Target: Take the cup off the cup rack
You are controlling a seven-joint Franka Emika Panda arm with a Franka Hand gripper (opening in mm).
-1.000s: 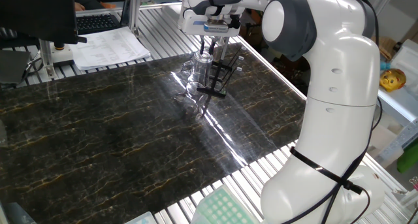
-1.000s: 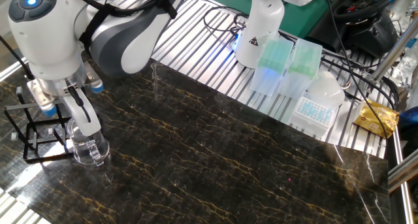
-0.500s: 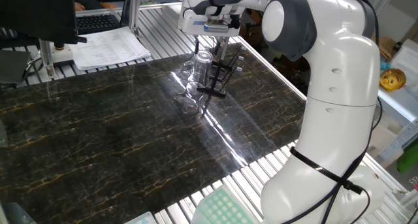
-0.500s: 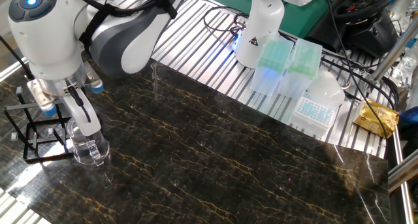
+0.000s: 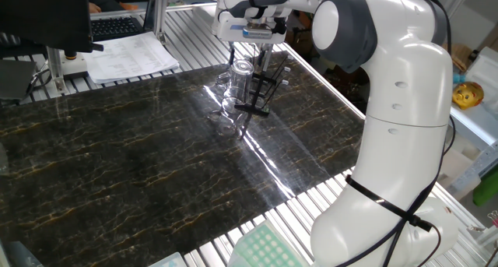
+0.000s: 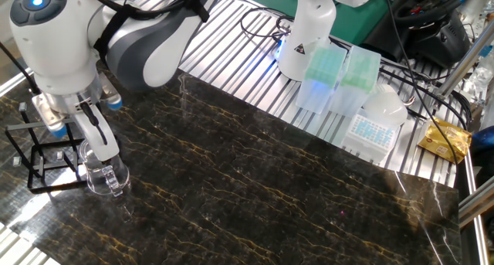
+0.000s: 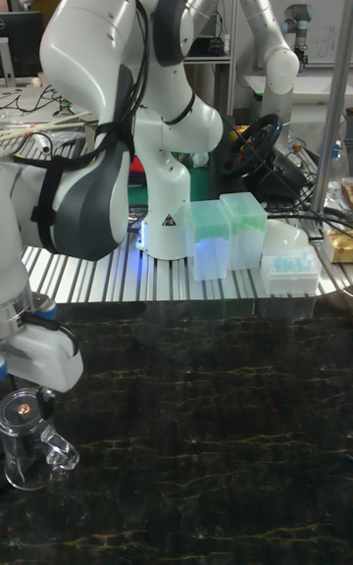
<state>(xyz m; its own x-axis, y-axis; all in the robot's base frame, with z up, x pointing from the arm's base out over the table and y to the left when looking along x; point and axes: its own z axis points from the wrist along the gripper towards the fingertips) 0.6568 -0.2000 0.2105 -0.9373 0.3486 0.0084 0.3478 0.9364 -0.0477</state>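
My end effector (image 6: 91,141) is opening above the clear cup (image 6: 103,172), which is upside down, handle outward, just beside the slim black cup rack (image 6: 37,153).

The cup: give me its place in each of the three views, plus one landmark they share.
One fixed view: the cup sits top centre, under the hand, against the cup rack.
The other fixed view: cup at the left edge, low, just right of the rack.
Tall fixed view: cup in the bottom left corner; the rack is not in it.
Shared landmark: the dark marble tabletop.
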